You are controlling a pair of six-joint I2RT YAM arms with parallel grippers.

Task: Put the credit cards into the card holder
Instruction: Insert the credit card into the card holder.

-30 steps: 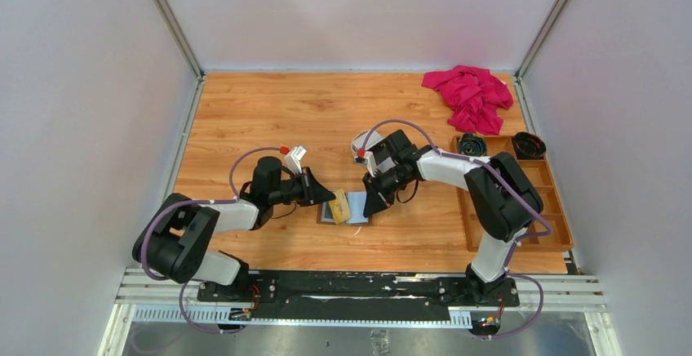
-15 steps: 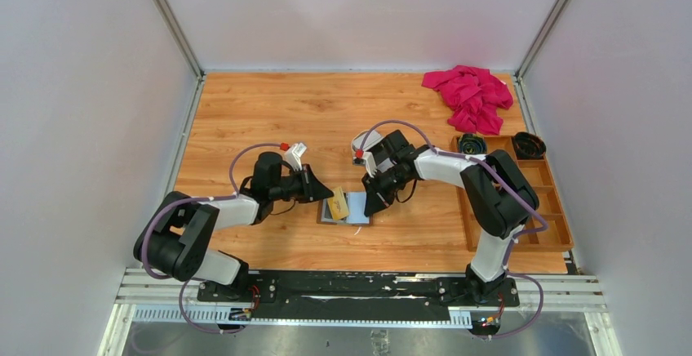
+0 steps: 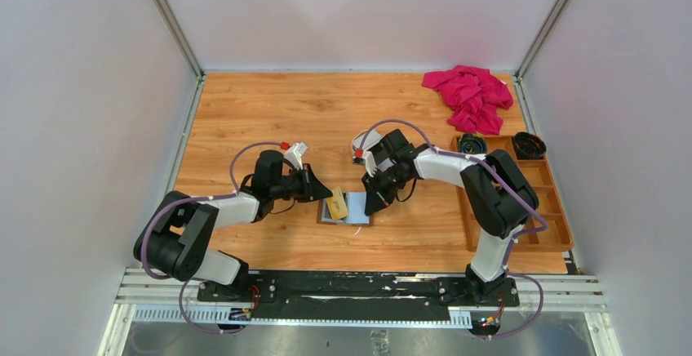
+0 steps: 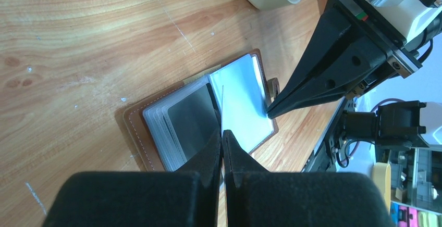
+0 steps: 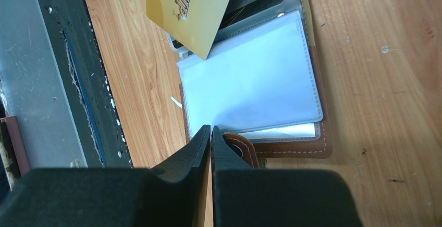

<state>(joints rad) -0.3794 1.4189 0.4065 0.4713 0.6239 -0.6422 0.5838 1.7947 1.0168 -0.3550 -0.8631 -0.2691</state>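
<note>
The card holder (image 3: 346, 211) lies open on the table, brown leather with clear plastic sleeves (image 5: 255, 81). One sleeve holds a dark card (image 4: 190, 113). My left gripper (image 4: 222, 132) is shut on a gold credit card (image 5: 190, 8). This card hangs tilted over the holder's left half and shows edge-on in the left wrist view. My right gripper (image 5: 210, 128) is shut with nothing seen between its fingers. Its tips (image 4: 271, 113) rest on the near edge of the clear sleeve, beside the snap tab (image 5: 242, 146).
A cream container sits behind the right gripper. A wooden compartment box (image 3: 547, 209) with two black round items (image 3: 472, 144) stands at the right edge. A pink cloth (image 3: 469, 95) lies at the back right.
The right gripper's fingers have closed the last small gap at the sleeve's edge. The left gripper with the gold card has shifted slightly back and left.
</note>
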